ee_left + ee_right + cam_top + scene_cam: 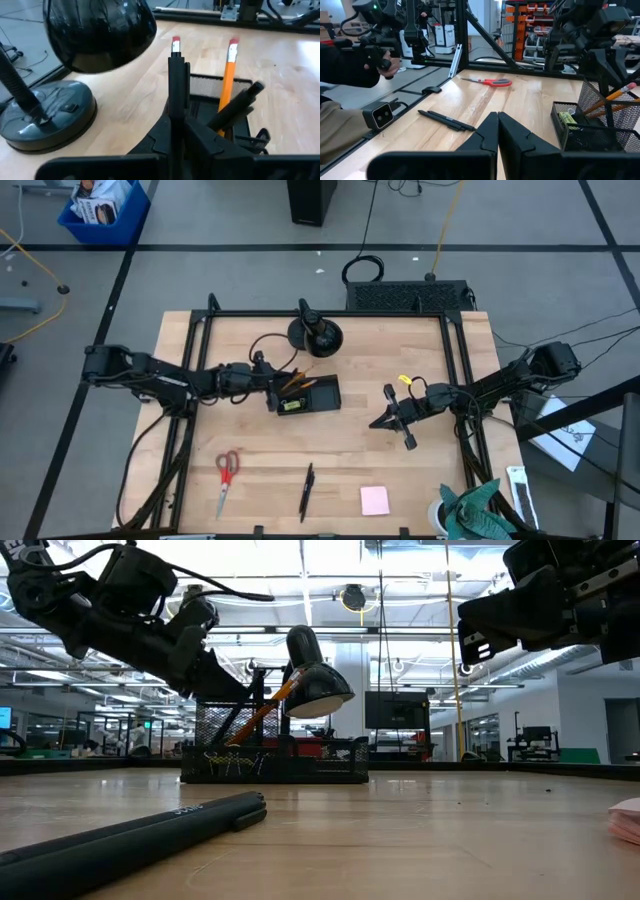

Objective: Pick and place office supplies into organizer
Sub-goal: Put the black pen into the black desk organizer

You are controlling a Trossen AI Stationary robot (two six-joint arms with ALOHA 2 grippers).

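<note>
The black mesh organizer (308, 395) stands mid-table, with an orange pencil (229, 75) and a black pen (239, 106) leaning in its cup. My left gripper (272, 394) is at the organizer's left end, shut on a second pencil (175, 45). My right gripper (396, 418) is shut and empty, right of the organizer and above the table. Red-handled scissors (227, 470), a black pen (307, 492) and a pink sticky pad (374, 500) lie flat near the front edge. A tiny yellow item (405, 380) lies beside the right arm. My left gripper pinches the pencil between its two fingers (177, 90), just below the eraser end (175, 44), which sticks out past the fingertips. The fingers come slanting down from the table's left and lie across the pencil. The fingers hide the pencil's lower part.
A black desk lamp (315, 335) stands just behind the organizer, its shade (100, 30) close above my left gripper. A dark rail frame (450, 360) borders the table. A blue bin (100, 210) sits on the floor at far left. A person's hand (350, 65) shows beyond the table.
</note>
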